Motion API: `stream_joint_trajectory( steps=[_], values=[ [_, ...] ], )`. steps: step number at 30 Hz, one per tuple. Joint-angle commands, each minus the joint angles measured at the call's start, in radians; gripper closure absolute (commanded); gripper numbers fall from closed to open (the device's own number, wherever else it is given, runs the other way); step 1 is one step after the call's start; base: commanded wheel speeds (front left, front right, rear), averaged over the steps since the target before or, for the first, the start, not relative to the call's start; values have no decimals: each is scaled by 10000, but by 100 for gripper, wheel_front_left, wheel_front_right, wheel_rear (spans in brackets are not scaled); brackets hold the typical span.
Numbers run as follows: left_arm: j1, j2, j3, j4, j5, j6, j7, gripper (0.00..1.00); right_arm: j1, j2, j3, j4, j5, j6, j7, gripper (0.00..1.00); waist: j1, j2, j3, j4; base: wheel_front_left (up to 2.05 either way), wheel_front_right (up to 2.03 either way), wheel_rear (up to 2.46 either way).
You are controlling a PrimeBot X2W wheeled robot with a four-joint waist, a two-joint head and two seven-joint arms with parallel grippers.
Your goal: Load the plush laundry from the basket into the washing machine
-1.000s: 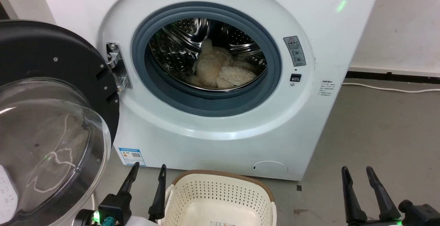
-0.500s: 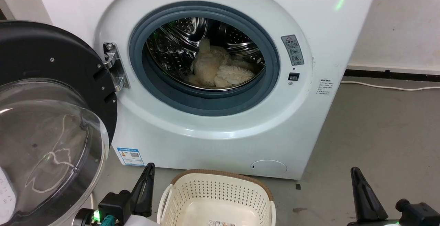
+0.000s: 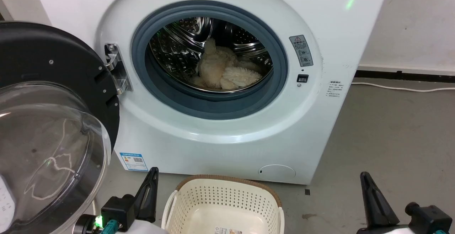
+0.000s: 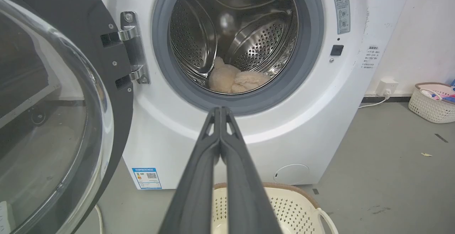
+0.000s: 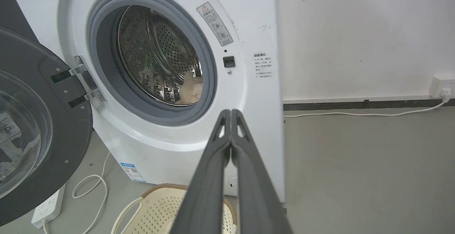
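Both pincers have closed since 1 second ago, when their fingers stood apart. The left gripper (image 3: pixel 153 177) at 7 o'clock and the right gripper (image 3: pixel 365 180) at 5 o'clock each have 2 fingers pressed together on nothing. From where I stand there is 1 washer (image 3: pixel 220 145), with its door (image 3: pixel 53 59) swung wide at 9 o'clock. The laundry (image 3: pixel 222 71), 1 fluffy cream bundle, lies inside the drum (image 3: pixel 177 49), low and toward its back. At 6 o'clock, 1 basket (image 3: pixel 220 198) sits on the floor just before the washer, its bottom sticker showing. The left wrist view catches a 2nd basket (image 4: pixel 432 104) at 3 o'clock by the wall.
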Motion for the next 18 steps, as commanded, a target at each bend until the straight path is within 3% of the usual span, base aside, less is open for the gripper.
stream_joint_trajectory(
  steps=[1,18],
  values=[
    [-48,-57,65,-81,103,41,82,100,-205,-2,-6,-38,-152,2,62,100,0,0,6,-6,0,0,0],
    [-85,-135,240,-275,285,93,428,100,-388,-3,-13,-64,-545,3,411,100,0,0,61,-65,0,0,0]
  ],
)
